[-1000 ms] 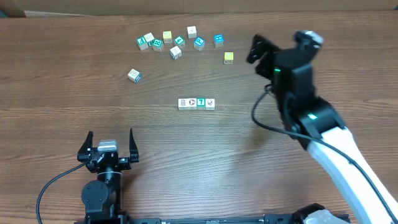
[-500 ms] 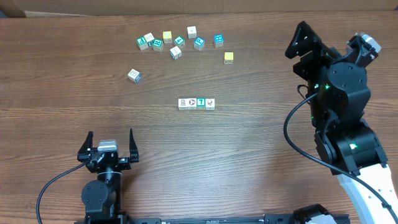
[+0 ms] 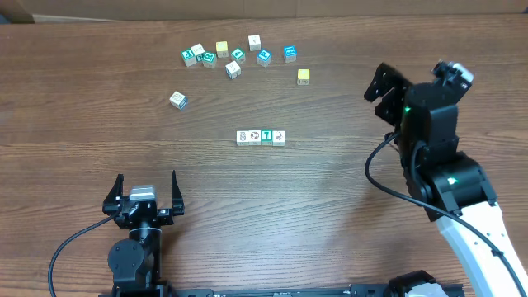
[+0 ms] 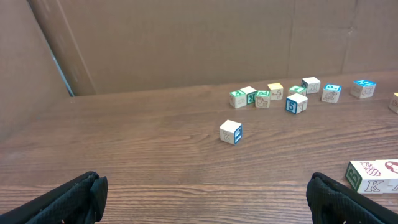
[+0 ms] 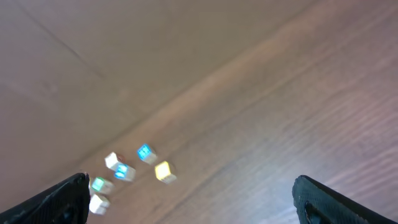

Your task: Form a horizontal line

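The horizontal line [image 3: 261, 137] is a short straight row of four small cubes at the table's middle: three white-faced ones and a teal one with a white letter. Its left end shows at the right edge of the left wrist view [image 4: 374, 176]. My left gripper [image 3: 144, 194] rests open and empty at the near left. My right gripper [image 3: 385, 87] is open and empty, raised at the right, well right of the row. Its view is blurred.
Several loose cubes [image 3: 233, 56] lie scattered at the far middle. A plain yellow cube [image 3: 304, 77] lies right of them. A lone white cube [image 3: 177, 100] sits left of the row. The loose cubes also show in the left wrist view [image 4: 292, 94] and, blurred, the right wrist view [image 5: 134, 168].
My right arm swung away from the row to the right, then came back a little to the left and nearer. The four-cube row and the left gripper have not moved.
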`<state>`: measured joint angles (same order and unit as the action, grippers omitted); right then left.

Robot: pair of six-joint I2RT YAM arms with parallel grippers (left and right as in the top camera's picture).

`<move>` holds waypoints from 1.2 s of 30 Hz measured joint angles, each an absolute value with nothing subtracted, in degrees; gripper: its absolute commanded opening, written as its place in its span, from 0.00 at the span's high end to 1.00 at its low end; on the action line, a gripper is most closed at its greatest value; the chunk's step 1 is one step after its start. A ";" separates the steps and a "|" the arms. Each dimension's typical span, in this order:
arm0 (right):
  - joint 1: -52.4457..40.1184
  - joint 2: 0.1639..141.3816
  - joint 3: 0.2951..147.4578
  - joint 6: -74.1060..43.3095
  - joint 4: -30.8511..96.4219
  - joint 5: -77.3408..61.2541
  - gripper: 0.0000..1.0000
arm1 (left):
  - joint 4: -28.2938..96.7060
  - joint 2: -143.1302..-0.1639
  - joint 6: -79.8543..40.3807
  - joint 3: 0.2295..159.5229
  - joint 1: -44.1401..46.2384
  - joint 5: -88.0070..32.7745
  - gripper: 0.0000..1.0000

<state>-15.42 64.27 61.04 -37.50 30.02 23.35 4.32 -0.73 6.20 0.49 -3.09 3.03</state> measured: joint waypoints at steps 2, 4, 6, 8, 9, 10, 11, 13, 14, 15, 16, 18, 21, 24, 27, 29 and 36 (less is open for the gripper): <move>-15.42 62.96 58.57 -37.50 29.95 23.38 0.00 | 4.32 -0.75 6.20 0.49 -3.09 3.05 0.00; -15.42 59.96 54.87 -37.52 29.45 23.40 0.00 | 4.34 -0.75 6.20 0.49 -3.09 3.03 0.00; -15.42 55.13 49.95 -37.50 28.21 23.38 0.00 | 4.32 -0.73 6.20 0.49 -3.09 3.05 0.00; -15.42 49.01 44.71 -37.50 27.66 23.40 0.00 | 4.32 -0.73 6.20 0.49 -3.09 3.03 0.00; -15.42 46.57 42.70 -37.50 27.53 23.38 0.00 | 4.32 -0.75 6.20 0.49 -3.09 3.05 0.00; -15.42 43.00 39.92 -37.50 27.62 23.38 0.00 | 4.32 -0.73 6.20 0.49 -3.09 3.05 0.00; -15.42 40.56 38.11 -37.50 27.49 23.38 0.00 | 4.32 -0.73 6.20 0.49 -3.09 3.05 0.00; -15.42 35.14 34.50 -37.50 27.00 23.38 0.00 | 4.32 -0.73 6.20 0.49 -3.09 3.05 0.00; -15.38 32.27 32.99 -37.52 26.48 23.38 0.00 | 4.32 -0.75 6.20 0.49 -3.09 3.03 0.00; -15.29 29.63 31.90 -37.52 25.74 23.35 0.00 | 4.34 -0.73 6.20 0.49 -3.09 3.05 0.00; -15.00 27.11 30.98 -37.52 24.99 23.35 0.00 | 4.32 -0.75 6.20 0.49 -3.09 3.05 0.00; -13.78 21.58 29.34 -37.52 24.25 23.38 0.00 | 4.32 -0.73 6.20 0.49 -3.09 3.05 0.00; -11.46 15.97 27.18 -37.52 23.14 23.40 0.00 | 4.32 -0.75 6.20 0.49 -3.09 3.03 0.00; -8.47 10.81 23.97 -37.50 22.26 23.42 0.00 | 4.32 -0.73 6.20 0.49 -3.09 3.03 0.00; -6.66 6.66 20.29 -37.50 20.88 23.42 0.00 | 4.32 -0.75 6.20 0.49 -3.09 3.05 0.00; -6.33 4.62 18.11 -37.54 19.00 23.44 0.00 | 4.34 -0.73 6.20 0.49 -3.09 3.03 0.00; -6.33 1.67 16.12 -37.52 10.94 23.40 0.00 | 4.32 -0.75 6.20 0.49 -3.09 3.05 0.00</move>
<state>-6.33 1.67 16.12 -37.52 10.94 23.40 4.32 -0.75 6.20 0.49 -3.09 3.05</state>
